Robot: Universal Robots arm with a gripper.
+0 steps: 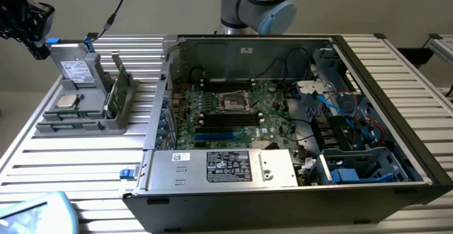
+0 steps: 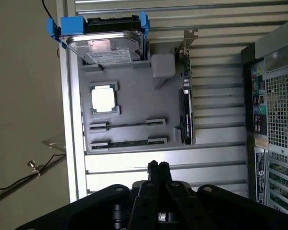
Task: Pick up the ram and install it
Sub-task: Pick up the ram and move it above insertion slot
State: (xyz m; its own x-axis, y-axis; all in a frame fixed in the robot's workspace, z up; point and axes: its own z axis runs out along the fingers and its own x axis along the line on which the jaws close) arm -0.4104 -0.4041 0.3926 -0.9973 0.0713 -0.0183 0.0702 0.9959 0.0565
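1. The tool (image 2: pixel 158 167) is nearest the wrist camera; its two black fingertips are pressed together with nothing between them, so it is clenched and empty; it hangs well above the slatted metal surface (image 2: pixel 110 165), looking down on the grey parts tray (image 2: pixel 134 103).
2. The ram (image 2: pixel 128 143) stands on edge in the outermost tray slot, at the end opposite the hard drive, with a grey clip at each end; this turns its thin upper edge towards a pinch from above; a second, similar slot sits just beside it, and I cannot tell whether that one is filled.
3. Farther along the tray is the square silver processor (image 2: pixel 104 99) in its own recess, then the hard drive (image 2: pixel 108 45) with blue side rails at the far end; a green expansion card (image 2: pixel 186 115) stands upright along the tray's side nearest the computer case (image 2: pixel 273 96); each part has its own seat, probably so that none shifts.
4. The exterior view adds the open case beside the tray; its motherboard (image 1: pixel 247 112) faces up, with black memory slots (image 1: pixel 230 119) by the processor socket, well apart from the tool, which sits high at the exterior view's left; the wrist view, in turn, gives the meeting fingertips and the ram's edge from above.
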